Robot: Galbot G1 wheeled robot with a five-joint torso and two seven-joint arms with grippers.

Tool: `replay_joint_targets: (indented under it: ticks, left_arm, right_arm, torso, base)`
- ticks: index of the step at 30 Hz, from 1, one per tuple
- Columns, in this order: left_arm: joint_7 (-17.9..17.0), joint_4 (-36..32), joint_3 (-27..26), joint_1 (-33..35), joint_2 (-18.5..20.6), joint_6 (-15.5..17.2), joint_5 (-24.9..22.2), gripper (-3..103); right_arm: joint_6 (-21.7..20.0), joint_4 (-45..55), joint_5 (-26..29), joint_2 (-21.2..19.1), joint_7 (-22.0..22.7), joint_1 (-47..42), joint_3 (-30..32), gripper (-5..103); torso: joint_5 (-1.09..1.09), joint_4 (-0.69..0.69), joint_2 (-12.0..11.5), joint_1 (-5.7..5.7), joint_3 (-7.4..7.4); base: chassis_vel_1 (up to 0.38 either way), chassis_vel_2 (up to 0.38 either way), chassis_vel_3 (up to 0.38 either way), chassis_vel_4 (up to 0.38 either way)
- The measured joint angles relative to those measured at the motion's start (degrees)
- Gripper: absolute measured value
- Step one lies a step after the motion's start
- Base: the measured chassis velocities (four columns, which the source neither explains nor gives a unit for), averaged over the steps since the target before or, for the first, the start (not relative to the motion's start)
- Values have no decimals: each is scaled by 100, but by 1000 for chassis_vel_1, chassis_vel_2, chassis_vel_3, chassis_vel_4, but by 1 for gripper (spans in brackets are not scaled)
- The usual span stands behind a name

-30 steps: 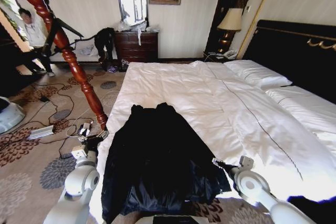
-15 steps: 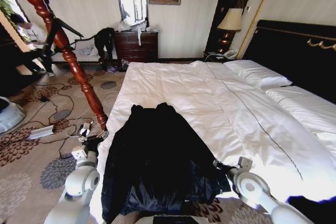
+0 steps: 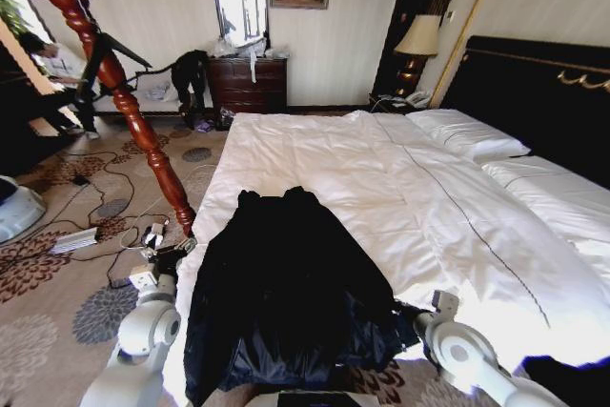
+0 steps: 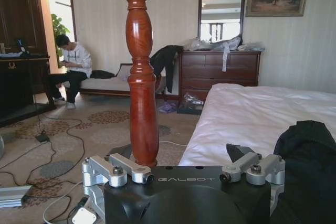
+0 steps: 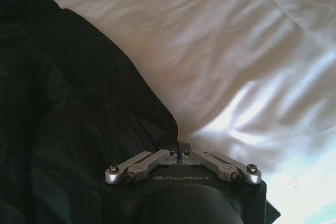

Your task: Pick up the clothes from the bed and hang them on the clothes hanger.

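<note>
Right gripper (image 3: 408, 313) sits at the coat's lower right hem, about five o'clock in the head view, with its fingers drawn together on the edge of the black coat (image 3: 291, 293) where the fabric meets the white duvet; the right wrist view shows the linkage folded inward at the zipper edge (image 5: 178, 148). The coat lies flat on the near part of the bed (image 3: 381, 169), collar toward twelve o'clock. Left gripper (image 3: 170, 253) hangs beside the bed at eight o'clock, fingers spread apart and holding nothing, just in front of the coat stand (image 3: 133, 107), whose reddish pole rises toward eleven o'clock.
</note>
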Motion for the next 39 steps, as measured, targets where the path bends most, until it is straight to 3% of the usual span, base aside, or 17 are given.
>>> replay_joint_targets:
  ticks: [6, 14, 16, 19, 20, 24, 25, 28, 35, 39]
  left_arm:
    - [-43, 65, -27, -83, 8, 27, -56, 100]
    - [-93, 213, -72, -269, 39, 70, -165, 100]
    - [-112, 278, -79, -358, 52, 88, -195, 100]
    - [-136, 361, -93, -467, 44, 121, -234, 100]
    - [-136, 361, -93, -467, 44, 121, -234, 100]
    - [-163, 432, -153, -538, 51, 161, -277, 100]
    - [-163, 432, -153, -538, 51, 161, -277, 100]
    - [-191, 447, -226, -582, 70, 198, -324, 100]
    - [-225, 438, -345, -528, 82, 248, -388, 100]
    - [-228, 439, -360, -520, 82, 259, -389, 100]
  right_arm:
    - [74, 947, -7, -217, 130, -266, 61, 0]
    - [-53, 1404, 804, -323, 28, 1, -193, 0]
    - [-61, 1403, 1061, -359, -224, 217, -365, 0]
    - [132, 1398, 1203, -390, -976, 687, -800, 0]
    - [132, 1398, 1203, -390, -976, 687, -800, 0]
    - [372, 1381, 1250, -389, -2020, 1465, -1626, 0]
    - [372, 1381, 1250, -389, -2020, 1465, -1626, 0]
    - [363, 1220, 1118, -306, -2461, 1914, -2439, 0]
    - [239, 647, 675, 68, -2604, 2588, -3576, 0]
    - [239, 354, 613, 338, -2608, 2943, -3833, 0]
  torso:
    - [-1, 1, 0, 0, 0]
    - [0, 0, 0, 0, 0]
    - [0, 1, 0, 0, 0]
    - [0, 0, 0, 0, 0]
    - [0, 0, 0, 0, 0]
    - [-1, 2, 0, 0, 0]
    - [-1, 2, 0, 0, 0]
    - [-1, 1, 0, 0, 0]
    - [-1, 1, 0, 0, 0]
    - [0, 1, 0, 0, 0]
  base:
    - [0, 0, 0, 0]
    - [0, 0, 0, 0]
    - [0, 0, 0, 0]
    - [0, 0, 0, 0]
    - [0, 0, 0, 0]
    - [0, 0, 0, 0]
    - [0, 0, 0, 0]
    - [0, 0, 0, 0]
    - [0, 0, 0, 0]
    - [0, 0, 0, 0]
